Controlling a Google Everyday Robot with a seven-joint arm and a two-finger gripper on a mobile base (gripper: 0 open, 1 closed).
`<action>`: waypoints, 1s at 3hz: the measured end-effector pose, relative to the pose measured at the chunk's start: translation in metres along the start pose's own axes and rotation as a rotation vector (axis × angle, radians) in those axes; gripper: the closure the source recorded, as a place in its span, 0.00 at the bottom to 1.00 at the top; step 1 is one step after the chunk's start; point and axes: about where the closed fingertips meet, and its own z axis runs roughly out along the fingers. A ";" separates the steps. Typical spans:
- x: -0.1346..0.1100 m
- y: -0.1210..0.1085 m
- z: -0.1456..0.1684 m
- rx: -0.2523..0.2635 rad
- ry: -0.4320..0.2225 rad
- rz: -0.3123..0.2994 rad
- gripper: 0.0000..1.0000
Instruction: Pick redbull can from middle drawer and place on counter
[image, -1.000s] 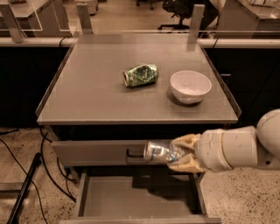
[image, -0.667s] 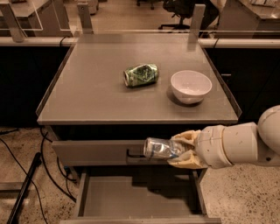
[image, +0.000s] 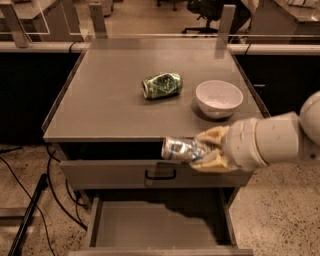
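Behind, along the upper edge of the frame: a rail, posts and office chairs on a tan floor. Lower down, speckled flooring, with black cables at lower left. At centre, filling most of the camera view, the grey desk (image: 110, 100), carrying a crushed green can (image: 161, 85) on its side and, just right of it, a white bowl (image: 218, 98).

Reaching in from the right edge, the end effector (image: 201, 150), clenched on the redbull can (image: 179, 148). Holds it sideways, shiny end pointing left, one tan finger (image: 212, 136) above and one below. Sits in front of the desk's front lip, above the closed drawer front (image: 110, 175) with its dark loop handle (image: 160, 174). Stands higher than a second ago: then level with that handle, now up at the lip, with little sideways shift. At the bottom of the frame, the middle drawer (image: 150, 225), pulled open, flat grey bottom showing.

By judgement: pick done, can well clear of the drawer, lift under way. Not yet over the surface, since the can overlaps the lip in the frame. Probably needs more height before moving in over the desk. Near-left part of the desk, well apart from bowl and green can, looks the easiest landing spot.
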 end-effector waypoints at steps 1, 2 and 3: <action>-0.034 -0.029 -0.011 0.022 0.004 -0.020 1.00; -0.054 -0.057 -0.001 0.041 -0.001 -0.040 1.00; -0.066 -0.080 0.024 0.027 0.005 -0.046 1.00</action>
